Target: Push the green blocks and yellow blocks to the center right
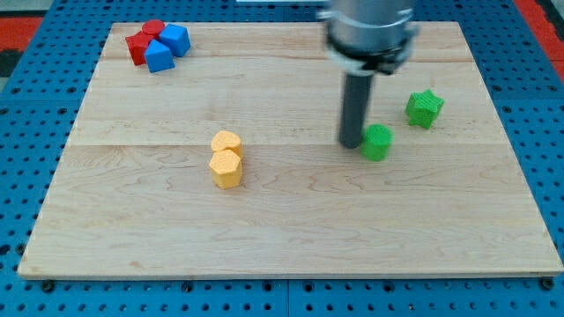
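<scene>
My tip (352, 143) rests on the wooden board, just left of a green block (378, 142) and close to touching it. A second green block, star-shaped (425, 108), sits up and to the right of the first. Two yellow blocks sit together left of centre: one hexagonal (226, 143) and one directly above it, touching. The rod rises from the tip to the arm's grey body at the view's top.
Two red blocks (145, 40) and two blue blocks (167, 48) are clustered at the board's top left corner. The wooden board (291, 238) lies on a blue pegboard surface (18, 132).
</scene>
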